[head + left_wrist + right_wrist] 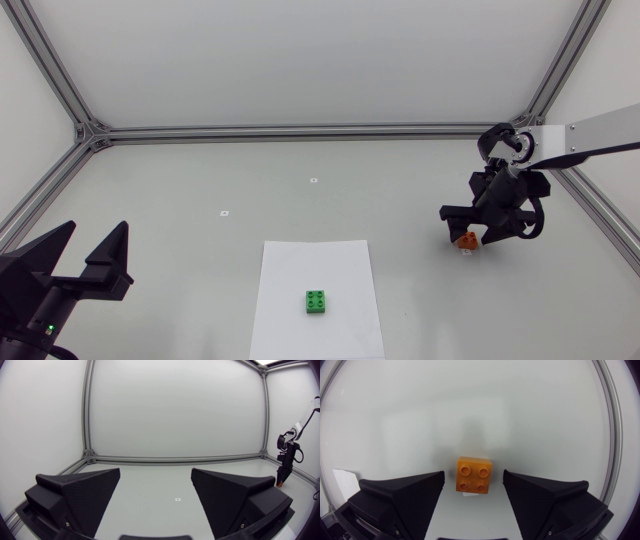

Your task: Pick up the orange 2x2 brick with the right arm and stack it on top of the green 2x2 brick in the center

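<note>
My right gripper [473,485], wide open and empty, is down around the orange 2x2 brick [474,475]; I would now close squarely on its flat sides.

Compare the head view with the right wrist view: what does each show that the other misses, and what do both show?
Only the head view shows the green brick and the open left gripper. Only the right wrist view shows the four studs of the orange brick and the gap between it and each gripper finger. Both show the orange brick lying on the table between the fingers of the open right gripper, not yet grasped.
</note>
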